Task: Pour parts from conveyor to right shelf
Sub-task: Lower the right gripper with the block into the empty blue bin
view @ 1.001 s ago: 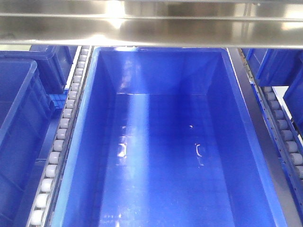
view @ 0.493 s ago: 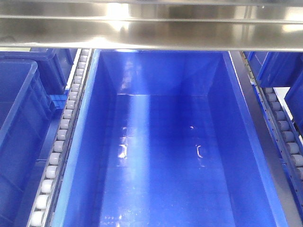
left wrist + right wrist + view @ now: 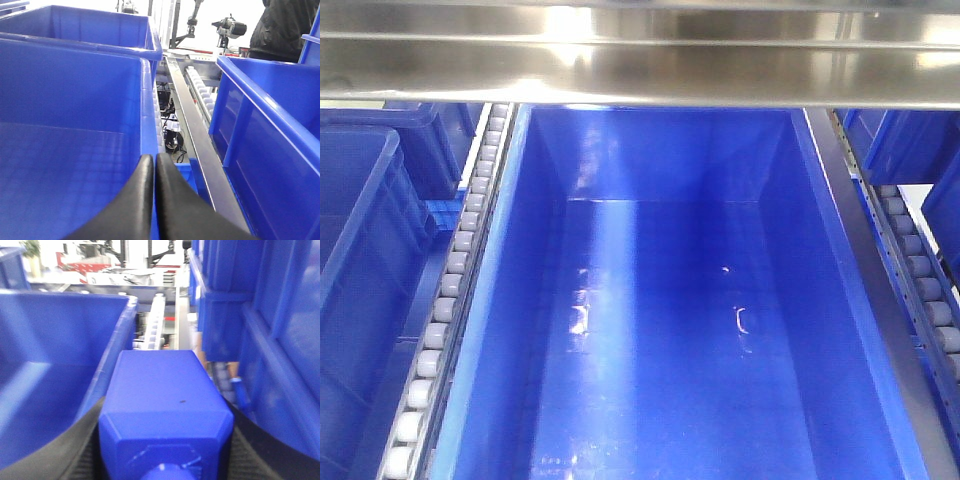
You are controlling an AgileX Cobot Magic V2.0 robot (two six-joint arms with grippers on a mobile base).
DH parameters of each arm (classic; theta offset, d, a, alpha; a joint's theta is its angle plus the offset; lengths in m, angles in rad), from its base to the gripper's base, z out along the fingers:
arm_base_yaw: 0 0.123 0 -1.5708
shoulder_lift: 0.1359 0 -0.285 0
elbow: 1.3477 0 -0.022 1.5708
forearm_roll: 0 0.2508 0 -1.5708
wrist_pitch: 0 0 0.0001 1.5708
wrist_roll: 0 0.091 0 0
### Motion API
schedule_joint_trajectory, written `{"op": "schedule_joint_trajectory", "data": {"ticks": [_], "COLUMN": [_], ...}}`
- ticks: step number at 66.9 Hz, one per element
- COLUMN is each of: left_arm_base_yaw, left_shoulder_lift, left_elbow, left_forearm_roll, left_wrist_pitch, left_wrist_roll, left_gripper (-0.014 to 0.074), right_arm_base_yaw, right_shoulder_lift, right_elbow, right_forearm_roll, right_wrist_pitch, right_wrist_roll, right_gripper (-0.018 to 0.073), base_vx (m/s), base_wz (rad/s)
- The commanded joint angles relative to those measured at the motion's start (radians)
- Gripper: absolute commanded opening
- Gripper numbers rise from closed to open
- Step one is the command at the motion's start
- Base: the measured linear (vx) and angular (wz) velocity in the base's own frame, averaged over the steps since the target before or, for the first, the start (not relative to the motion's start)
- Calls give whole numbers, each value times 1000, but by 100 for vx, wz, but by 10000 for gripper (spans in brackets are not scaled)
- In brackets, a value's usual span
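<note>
My right gripper (image 3: 165, 412) is shut on one of the parts (image 3: 165, 385), a bright-blue block with a stud on its near end. The part fills the space between the black fingers (image 3: 87, 445). It hangs by the right rim of a big blue bin (image 3: 55, 365) on the right shelf (image 3: 640, 70). In the front view that bin (image 3: 820, 260) has nothing inside. My left gripper (image 3: 154, 160) is shut with nothing visibly between its fingers, just over the right rim of the left-hand bin (image 3: 75, 115). The conveyor rollers are in view.
White roller tracks (image 3: 450, 290) run on both sides of the middle bin, with steel rails (image 3: 192, 125) alongside. More blue bins (image 3: 360, 230) stand to the left and right (image 3: 270, 115). A steel shelf beam crosses overhead. A person in dark clothes (image 3: 285, 25) stands far behind.
In the front view the bin and shelf beam shifted slightly down and right a second ago. Since half a second ago nothing has moved.
</note>
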Motion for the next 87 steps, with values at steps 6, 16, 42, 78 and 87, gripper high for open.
{"op": "schedule_joint_trajectory", "data": {"ticks": [6, 16, 42, 78, 87], "left_arm_base_yaw": [-5, -5, -5, -5, -5], "left_shoulder_lift": [-8, -8, -8, -8, -8], "left_elbow": [22, 22, 22, 22, 22], "left_forearm_roll": [-9, -9, -9, -9, -9], "left_wrist_pitch": [-74, -74, -74, -74, -74], "left_wrist_roll": [-4, -4, -4, -4, -4], "left_gripper": [-6, -6, -6, -6, -6], "right_arm_base_yaw": [2, 70, 344, 521, 521], "right_shoulder_lift": [32, 123, 575, 1282, 1423], "right_elbow": [-58, -119, -358, -862, -1003], "right_forearm_roll": [31, 57, 76, 58, 54], "right_wrist_pitch": [-47, -20, 7, 236, 363], "right_wrist_roll": [-8, -54, -142, -20, 10], "right_gripper": [0, 4, 20, 64, 71], "base_vx": [0, 0, 0, 0, 0], "base_wz": [0, 0, 0, 0, 0]}}
